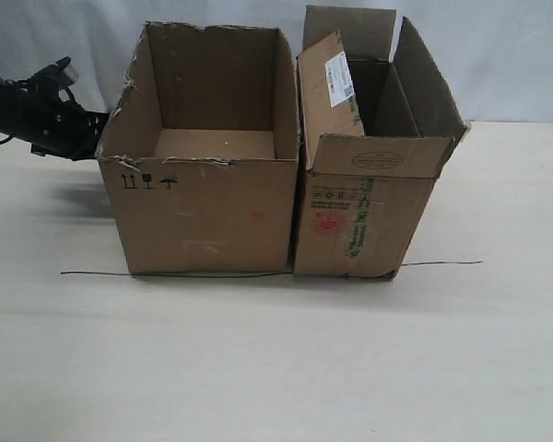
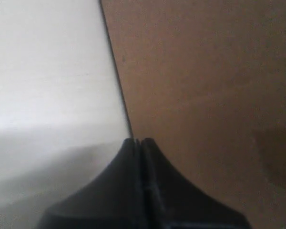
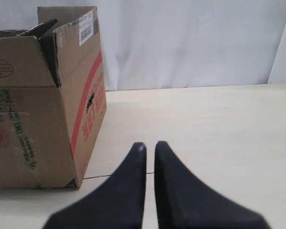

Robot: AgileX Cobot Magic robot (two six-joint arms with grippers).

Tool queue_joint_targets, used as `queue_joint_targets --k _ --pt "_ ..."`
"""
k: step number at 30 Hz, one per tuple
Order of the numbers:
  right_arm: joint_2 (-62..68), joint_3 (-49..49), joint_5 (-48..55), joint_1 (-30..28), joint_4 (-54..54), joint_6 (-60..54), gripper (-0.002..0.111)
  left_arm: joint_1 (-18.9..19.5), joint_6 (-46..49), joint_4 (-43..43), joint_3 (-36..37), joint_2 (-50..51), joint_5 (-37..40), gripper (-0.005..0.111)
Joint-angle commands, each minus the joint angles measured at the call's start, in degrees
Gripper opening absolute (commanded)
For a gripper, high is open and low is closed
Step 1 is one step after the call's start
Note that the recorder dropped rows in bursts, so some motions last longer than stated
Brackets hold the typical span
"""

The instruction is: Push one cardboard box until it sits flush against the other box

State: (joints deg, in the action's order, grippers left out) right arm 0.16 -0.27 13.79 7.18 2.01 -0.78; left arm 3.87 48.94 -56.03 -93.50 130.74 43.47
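Observation:
The cardboard box (image 1: pixel 203 207), wide with a torn rim, stands left of centre on the pale table. Right beside it stands the other box (image 1: pixel 364 216), narrower, with upright flaps and a white label; I see no gap between their front lower edges. My left gripper (image 1: pixel 100 136) is at the wide carton's left wall, shut with nothing in it. The left wrist view shows its tip (image 2: pixel 138 140) against the cardboard box (image 2: pixel 205 95). My right gripper (image 3: pixel 150 145) is slightly open and empty, well above the table, well apart from the other box (image 3: pixel 38 119).
A thin dark line (image 1: pixel 442 264) runs along the table under both cartons' front edges. It also shows as a thin dark line (image 3: pixel 97 176) in the right wrist view. A pale backdrop (image 1: pixel 498 55) hangs behind the table.

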Motion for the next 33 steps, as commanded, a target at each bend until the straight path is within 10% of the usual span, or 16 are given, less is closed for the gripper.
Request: queue_joint_targets --k 1,21,28,33 --pt "-0.2 0.3 -0.4 -0.3 0.1 -0.1 0.005 -0.3 0.1 -0.5 -0.5 -0.1 0.4 0.0" --pt "-0.2 0.3 -0.4 -0.3 0.1 -0.1 0.005 -0.4 1.3 -1.2 -1.5 -0.2 -4.7 0.0" --pt "-0.2 0.3 -0.4 -0.3 0.1 -0.1 0.005 4.8 -11.9 12.9 3.5 -19.0 -5.9 0.0" --pt "-0.2 0.3 -0.4 -0.3 0.1 -0.1 0.005 5.5 -13.3 13.0 19.5 -43.0 -21.6 0.0"
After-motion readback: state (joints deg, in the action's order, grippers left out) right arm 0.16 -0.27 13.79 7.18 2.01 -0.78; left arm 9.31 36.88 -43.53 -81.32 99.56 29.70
